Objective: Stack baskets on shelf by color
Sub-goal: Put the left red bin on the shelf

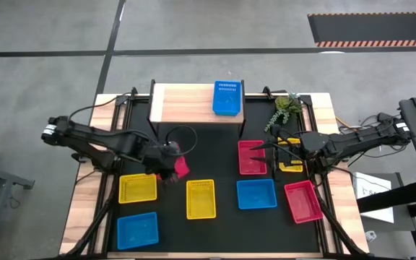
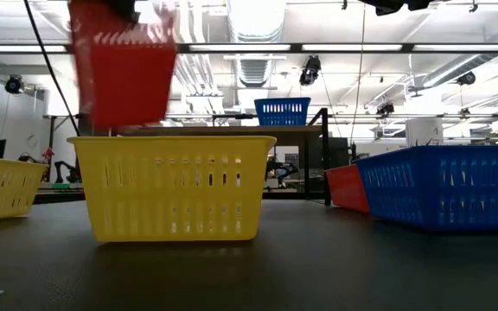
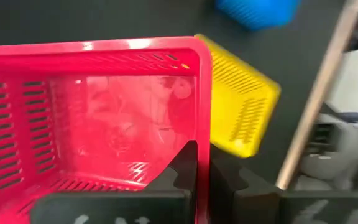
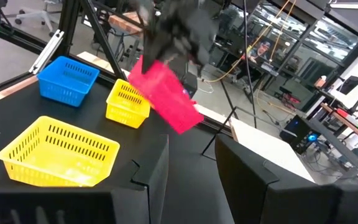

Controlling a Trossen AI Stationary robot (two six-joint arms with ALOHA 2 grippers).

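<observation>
My left gripper is shut on a red basket, which hangs above the table's left middle and shows high up in the low view. One blue basket stands on its bottom on the wooden shelf, at the shelf's right end. On the black table stand two yellow baskets, two blue baskets and two red baskets. My right gripper is open, level above the far red basket, touching nothing. My left gripper grips one end wall of the red basket, with one finger inside the basket and the other outside. The fingers slant down from the table's left side. The basket hangs tilted below them, clear of the table.
A third yellow basket lies partly under the right arm. A small green plant stands at the far right beside the shelf. The left part of the shelf top is bare. People and equipment show in the room beyond the table.
</observation>
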